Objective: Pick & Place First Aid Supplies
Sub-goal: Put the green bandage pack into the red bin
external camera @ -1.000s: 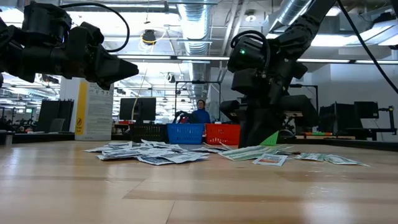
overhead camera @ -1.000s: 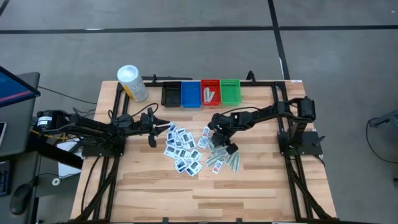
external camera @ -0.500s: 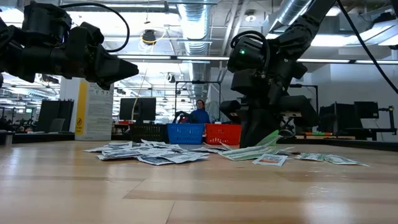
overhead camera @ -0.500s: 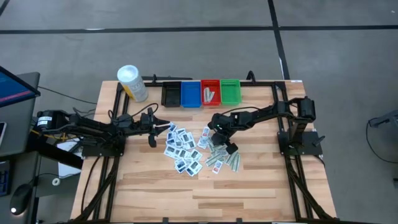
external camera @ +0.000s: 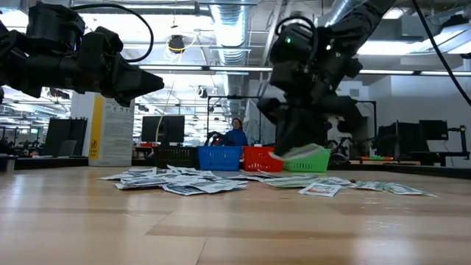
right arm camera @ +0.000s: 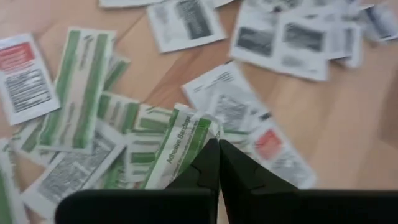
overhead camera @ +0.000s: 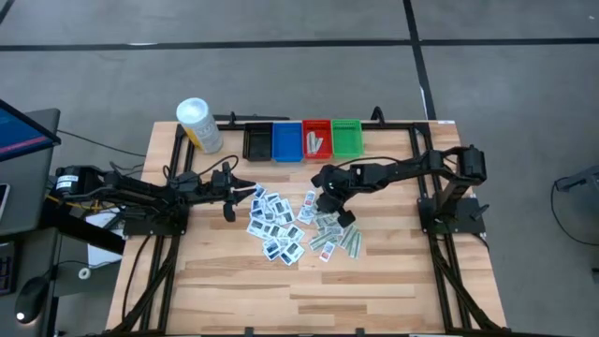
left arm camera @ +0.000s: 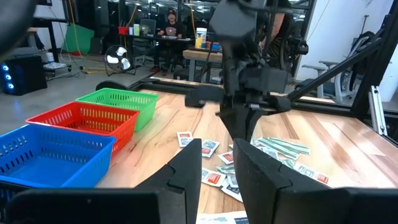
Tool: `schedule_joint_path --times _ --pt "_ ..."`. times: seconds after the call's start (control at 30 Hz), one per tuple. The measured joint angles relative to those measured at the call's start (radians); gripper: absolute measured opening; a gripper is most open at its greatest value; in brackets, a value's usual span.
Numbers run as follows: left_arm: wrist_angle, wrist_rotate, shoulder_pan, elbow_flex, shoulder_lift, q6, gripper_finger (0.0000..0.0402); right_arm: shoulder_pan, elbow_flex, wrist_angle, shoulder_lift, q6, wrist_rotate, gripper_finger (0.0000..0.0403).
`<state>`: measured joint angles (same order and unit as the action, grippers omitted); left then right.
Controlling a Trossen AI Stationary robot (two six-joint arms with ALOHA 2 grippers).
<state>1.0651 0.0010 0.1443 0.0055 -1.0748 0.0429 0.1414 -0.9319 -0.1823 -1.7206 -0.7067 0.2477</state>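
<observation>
The wooden desk point(overhead camera: 225, 281) carried four small bins in a row at its far edge: a black bin point(overhead camera: 257, 141), a blue bin point(overhead camera: 286, 141), a red bin point(overhead camera: 317, 139) with a few pale packets inside, and a green bin point(overhead camera: 347, 137). The first aid supplies point(overhead camera: 281, 225) lay scattered mid-desk, too many to count. The right pincer point(right arm camera: 216, 163) was clamped on a green-striped bandage packet point(right arm camera: 180, 144), raised above the pile. The left pincer point(left arm camera: 217, 168) hovered beside the pile, fingers apart.

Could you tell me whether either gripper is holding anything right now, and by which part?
The right gripper pinches a flat green-and-white adhesive bandage packet by its end; the left gripper holds nothing.
</observation>
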Motion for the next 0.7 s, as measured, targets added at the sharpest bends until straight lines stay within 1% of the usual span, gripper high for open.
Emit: schedule_joint_path --times 0.17,0.47,0.7 --pt "-0.001 0.000 0.000 0.000 0.000 0.000 0.0093 0.017 -0.022 0.022 0.024 0.027 -0.055 0.0001" --pt "-0.001 0.000 0.000 0.000 0.000 0.000 0.0093 0.089 -0.063 0.125 0.025 0.137 -0.228 0.0001" --pt "-0.002 0.000 0.000 0.000 0.000 0.000 0.0093 0.162 -0.082 0.209 0.025 0.234 -0.304 0.0001"
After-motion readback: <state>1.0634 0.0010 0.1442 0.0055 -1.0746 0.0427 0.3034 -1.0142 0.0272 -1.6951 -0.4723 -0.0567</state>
